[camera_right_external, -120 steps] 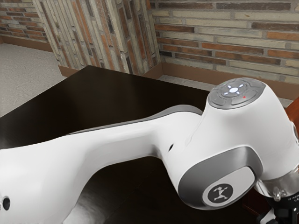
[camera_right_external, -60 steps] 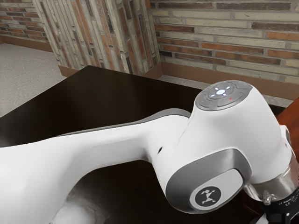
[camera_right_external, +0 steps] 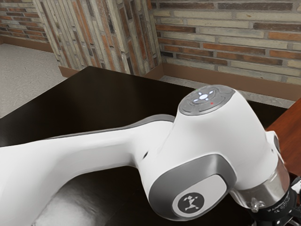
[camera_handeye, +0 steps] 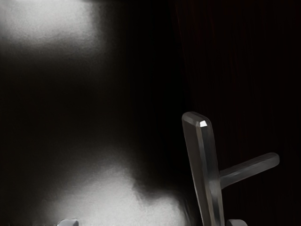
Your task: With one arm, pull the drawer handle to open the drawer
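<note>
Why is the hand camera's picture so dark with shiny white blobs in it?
Wrist view: mostly deep shadow; the white blobs are glare on a glossy dark surface, and the metal handle catches one tiny bright glint near its end. Exterior view: evenly lit, the brick wall clear, and the white arm mirrored as a hazy pale smear on the black table.

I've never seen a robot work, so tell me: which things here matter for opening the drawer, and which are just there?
For the job: metal drawer handle, reddish wooden cabinet, white robot arm.
Just there: dark table, brick wall, grey floor.
</note>
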You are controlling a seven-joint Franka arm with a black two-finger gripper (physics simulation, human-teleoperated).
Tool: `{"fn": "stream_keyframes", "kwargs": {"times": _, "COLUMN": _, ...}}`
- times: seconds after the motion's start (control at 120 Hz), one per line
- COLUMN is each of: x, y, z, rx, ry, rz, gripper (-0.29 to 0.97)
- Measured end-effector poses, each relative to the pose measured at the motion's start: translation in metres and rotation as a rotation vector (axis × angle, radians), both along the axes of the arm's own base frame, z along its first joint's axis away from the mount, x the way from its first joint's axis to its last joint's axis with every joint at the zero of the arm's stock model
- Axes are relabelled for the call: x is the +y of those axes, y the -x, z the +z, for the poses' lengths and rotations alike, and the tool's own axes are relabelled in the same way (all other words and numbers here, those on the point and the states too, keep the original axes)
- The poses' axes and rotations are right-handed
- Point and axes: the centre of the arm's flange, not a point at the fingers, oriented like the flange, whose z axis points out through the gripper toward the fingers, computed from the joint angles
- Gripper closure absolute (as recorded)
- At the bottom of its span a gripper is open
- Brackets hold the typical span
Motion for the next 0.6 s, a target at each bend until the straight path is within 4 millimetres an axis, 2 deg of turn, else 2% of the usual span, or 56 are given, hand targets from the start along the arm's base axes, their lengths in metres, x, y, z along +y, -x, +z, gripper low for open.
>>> {"fn": "stream_keyframes", "kwargs": {"times": 0.4, "x": -0.008, "y": 0.01, "z": 0.003, "rx": 0.005, "ry": 0.009, "rz": 0.005, "gripper": 0.32}}
{"fn": "stream_keyframes", "kwargs": {"times": 0.6, "x": -0.005, "y": 0.022, "z": 0.001, "rx": 0.022, "ry": 0.012, "rz": 0.009, "gripper": 0.32}}
